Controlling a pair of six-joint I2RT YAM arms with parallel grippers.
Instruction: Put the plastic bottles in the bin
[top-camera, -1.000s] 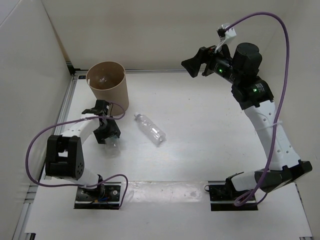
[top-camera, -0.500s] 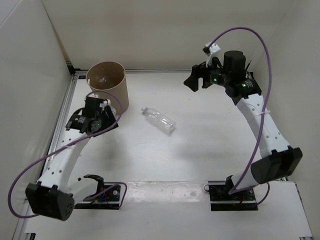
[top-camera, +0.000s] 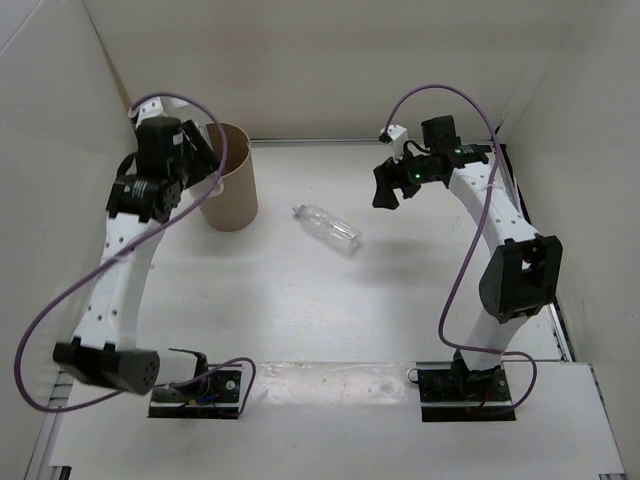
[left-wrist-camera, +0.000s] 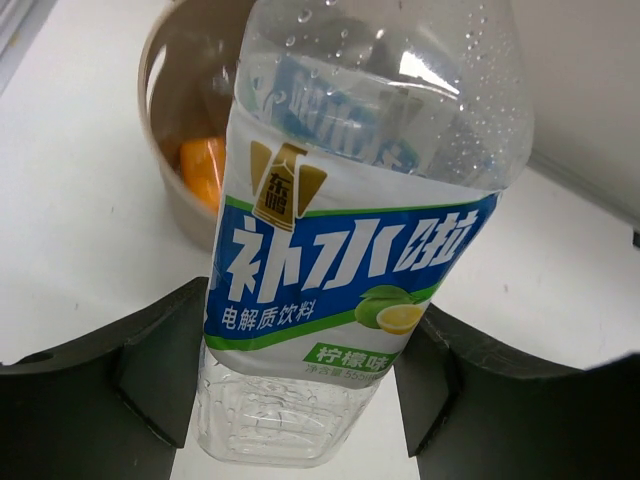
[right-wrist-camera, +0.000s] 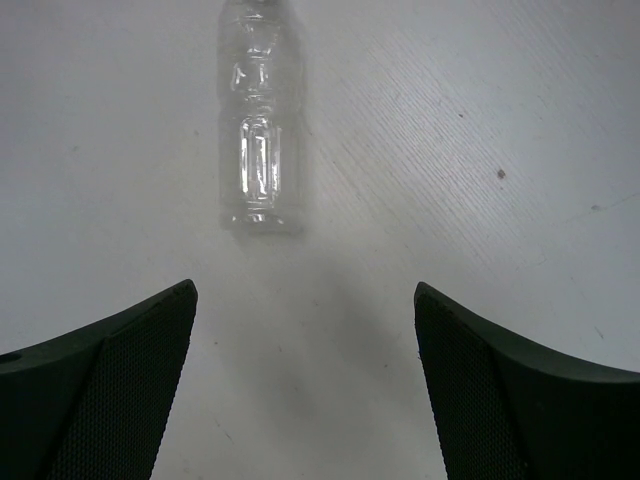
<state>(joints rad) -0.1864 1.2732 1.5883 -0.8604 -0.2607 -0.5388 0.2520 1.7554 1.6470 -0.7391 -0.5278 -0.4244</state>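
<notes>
My left gripper (top-camera: 197, 163) is shut on the clear bottle with the blue-white-green label (left-wrist-camera: 345, 250) and holds it up beside the bin's (top-camera: 234, 190) rim. In the left wrist view the gripper (left-wrist-camera: 300, 375) clamps the bottle near its base, with the tan bin (left-wrist-camera: 160, 130) behind it and the short orange bottle (left-wrist-camera: 200, 170) lying inside. The plain clear bottle (top-camera: 327, 228) lies on the table's middle. My right gripper (top-camera: 385, 188) is open and empty just right of it; in the right wrist view (right-wrist-camera: 305, 330) the plain bottle (right-wrist-camera: 258, 130) lies ahead of the jaws. The blue-label bottle is the one in my left gripper.
White walls enclose the table on the left, back and right. The bin stands near the back left corner. Purple cables loop from both arms. The arm bases (top-camera: 200, 385) sit at the near edge.
My left arm has lifted the blue-white-green bottle from the table up to the bin. My right arm has swung down toward the plain bottle, which has shifted back and right.
</notes>
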